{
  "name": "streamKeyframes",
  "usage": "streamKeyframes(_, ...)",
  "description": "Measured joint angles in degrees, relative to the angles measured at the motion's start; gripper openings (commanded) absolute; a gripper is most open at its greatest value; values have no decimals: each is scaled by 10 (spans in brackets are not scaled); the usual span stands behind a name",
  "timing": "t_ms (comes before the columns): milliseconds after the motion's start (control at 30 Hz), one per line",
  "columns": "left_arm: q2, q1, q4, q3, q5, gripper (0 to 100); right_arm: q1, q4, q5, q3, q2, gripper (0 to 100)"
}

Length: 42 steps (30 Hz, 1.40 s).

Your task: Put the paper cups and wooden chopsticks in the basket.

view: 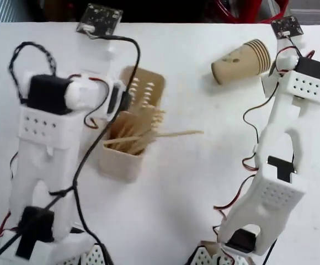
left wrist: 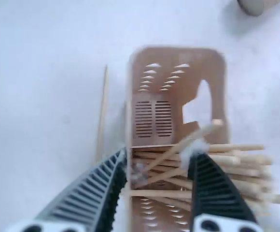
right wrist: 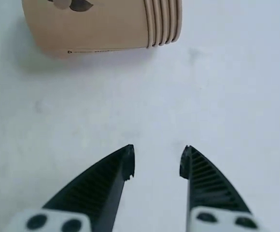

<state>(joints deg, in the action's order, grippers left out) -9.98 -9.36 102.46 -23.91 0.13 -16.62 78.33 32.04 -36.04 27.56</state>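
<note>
**Background: white table, dark far edge**

White table (view: 176, 199) is spanning the whole workspace and taking soft, even light, with shadows falling faint on it. Beyond its far edge a dark strip (view: 165, 10) is showing. Something red and curved (view: 248, 12) is sitting far right, a pale striped panel (view: 3, 8) far left.

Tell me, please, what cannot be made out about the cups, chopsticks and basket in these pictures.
- High view: the left arm covers one side of the basket.
- Right wrist view: the picture's edge cuts off the paper cups; their number is unclear.
- Left wrist view: the chopsticks overlap and blur, so they cannot be counted.
</note>
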Motion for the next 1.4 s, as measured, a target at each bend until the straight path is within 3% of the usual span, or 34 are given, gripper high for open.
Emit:
streamKeyframes(200,-31,2,0,4,-31,211,2,0,0,0,0,166)
streamKeyframes(333,-59,55,0,-46,-39,213,2,-17,0,0,0,166)
streamKeyframes(600,-73,314,-19,-62,-65,214,1,-117,-84,2,0,166)
streamKeyframes(1000,-72,617,-199,270,-105,214,24,-338,-95,3,113,166)
streamKeyframes(1200,-72,670,-264,355,-142,214,24,-481,-95,3,177,163)
streamKeyframes(1400,-72,673,-291,396,-144,213,23,-654,-104,3,215,163)
